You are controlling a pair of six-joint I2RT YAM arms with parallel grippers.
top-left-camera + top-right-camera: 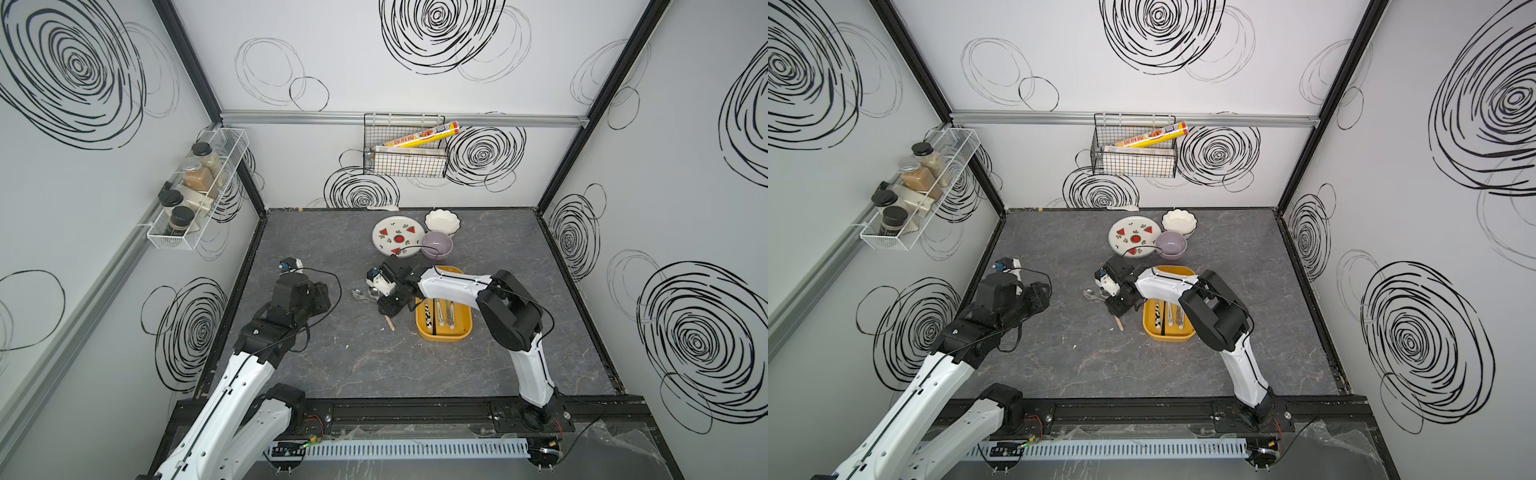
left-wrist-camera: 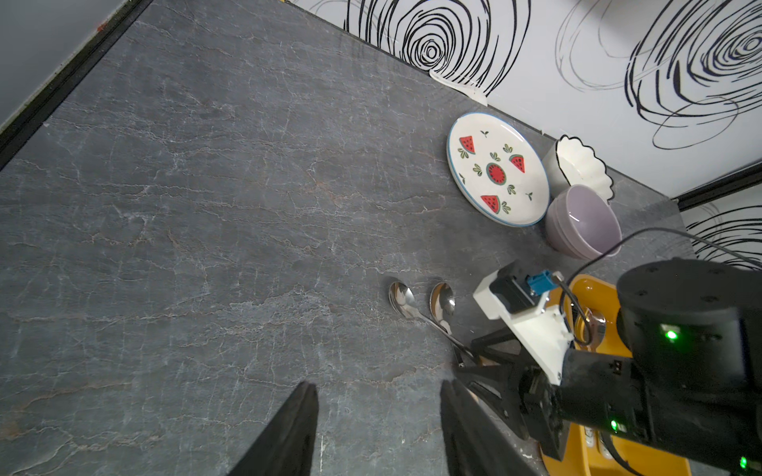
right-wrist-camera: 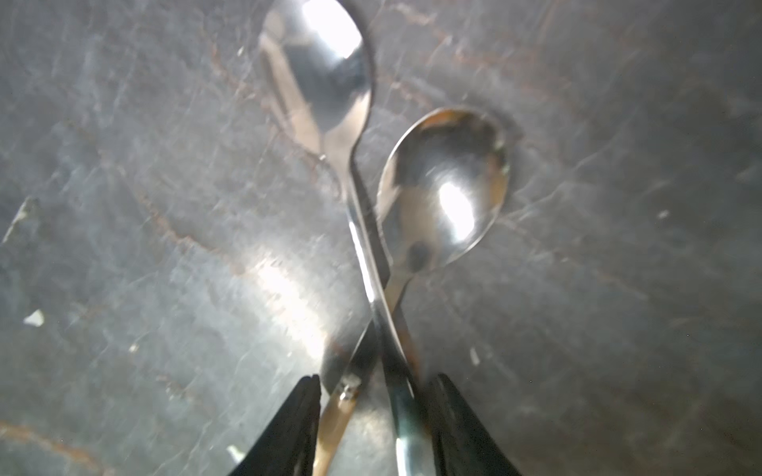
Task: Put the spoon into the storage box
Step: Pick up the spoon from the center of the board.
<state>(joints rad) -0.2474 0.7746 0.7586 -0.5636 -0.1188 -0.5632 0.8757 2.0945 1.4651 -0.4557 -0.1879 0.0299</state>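
Illegibly small red Chinese characters on the yellow box (image 1: pixel 422 135)

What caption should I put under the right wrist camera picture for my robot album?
The right gripper straddles the crossed handles of two spoons on the grey table.

Colours around the black right pincer (image 3: pixel 377 381)
Silver spoons (image 3: pixel 325 74) lie under it on the grey veined table (image 1: pixel 415 365); mustard-yellow storage box (image 1: pixel 446 337) beside it; beyond, lilac bowl (image 1: pixel 437 246), white plate (image 1: pixel 379 241) with red watermelon slices.
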